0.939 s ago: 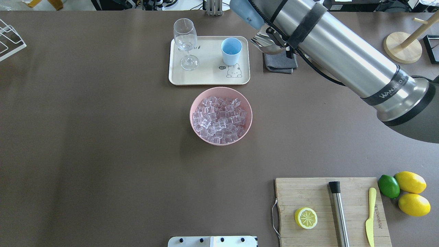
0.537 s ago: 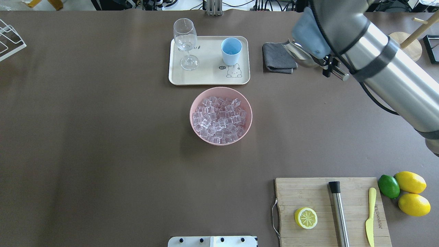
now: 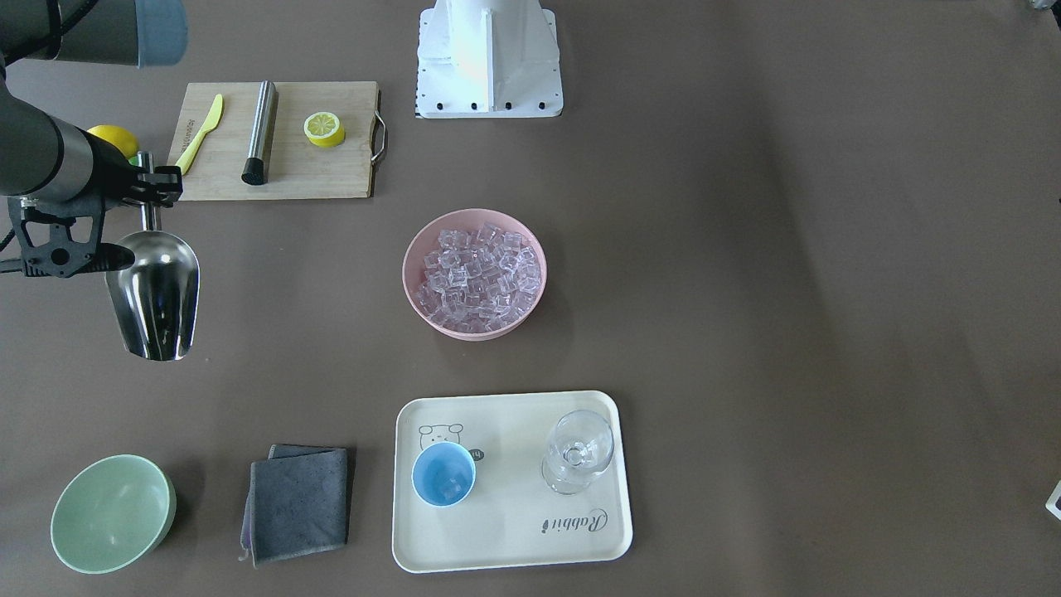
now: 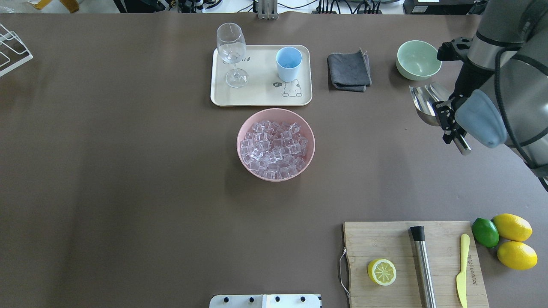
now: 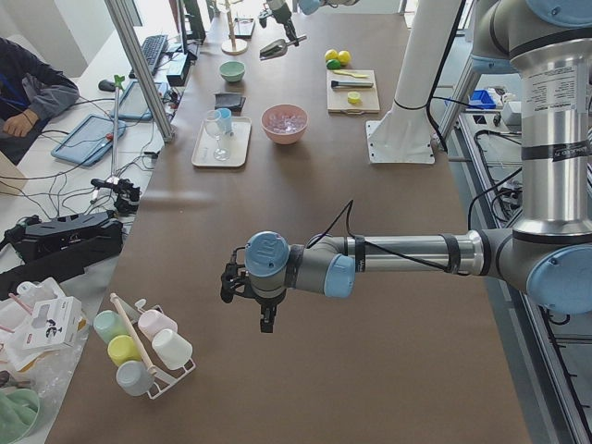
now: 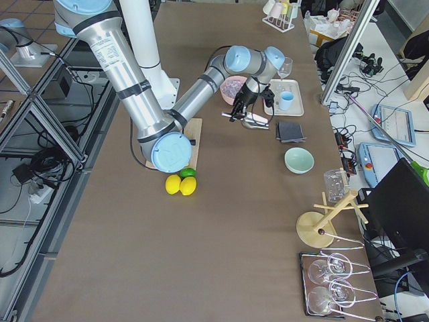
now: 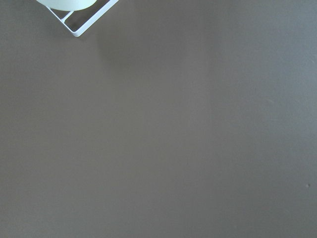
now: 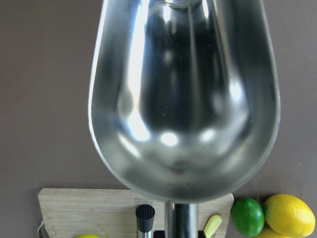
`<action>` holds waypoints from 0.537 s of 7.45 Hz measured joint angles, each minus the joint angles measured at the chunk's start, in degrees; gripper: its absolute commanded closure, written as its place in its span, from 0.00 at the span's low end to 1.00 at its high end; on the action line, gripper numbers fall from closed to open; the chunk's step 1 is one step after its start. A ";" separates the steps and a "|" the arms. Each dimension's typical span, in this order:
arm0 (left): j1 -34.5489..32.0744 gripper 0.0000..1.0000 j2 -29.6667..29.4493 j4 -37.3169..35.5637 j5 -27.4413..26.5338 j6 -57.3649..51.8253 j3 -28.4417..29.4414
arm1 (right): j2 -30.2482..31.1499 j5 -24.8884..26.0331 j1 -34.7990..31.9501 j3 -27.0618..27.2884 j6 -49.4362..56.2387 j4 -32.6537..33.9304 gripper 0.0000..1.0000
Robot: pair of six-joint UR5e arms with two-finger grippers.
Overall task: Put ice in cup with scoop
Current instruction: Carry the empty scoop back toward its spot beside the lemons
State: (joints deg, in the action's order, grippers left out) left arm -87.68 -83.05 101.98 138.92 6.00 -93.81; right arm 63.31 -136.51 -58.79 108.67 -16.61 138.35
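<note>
We grip the scoop (image 4: 424,102) by its short handle in the clenched right gripper (image 4: 448,122), trough up and empty (so nothing can spill). In the overhead view it hangs at 2 o'clock from the pink bowl (image 4: 239,145) holding the ice (image 4: 274,149). The cup (image 4: 289,63) stands at the bowl's 12 o'clock. The right wrist bends downward. The left gripper (image 5: 265,314) is empty; whether it is open or closed we cannot tell.

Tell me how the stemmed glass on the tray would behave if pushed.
The wine glass looks top-heavy: a wide bowl on a thin stem, so a push near the rim would probably tip it. Thin clear glass, so likely fragile. On the smooth tray, a low push might slide it instead.
</note>
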 measured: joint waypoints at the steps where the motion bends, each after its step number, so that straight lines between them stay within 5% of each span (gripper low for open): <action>1: 0.03 0.01 -0.01 0.04 -0.09 -0.12 0.04 | 4.95 -1.21 0.03 0.76 -3.58 -5.59 1.00; 4: 0.39 0.01 -0.61 0.13 -0.21 -0.24 0.04 | 16.17 -1.85 3.44 0.44 -16.00 -26.10 1.00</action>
State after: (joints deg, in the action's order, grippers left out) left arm -87.29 -83.66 102.11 138.70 5.77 -93.77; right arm 79.49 -138.36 -55.35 109.11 -32.61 112.25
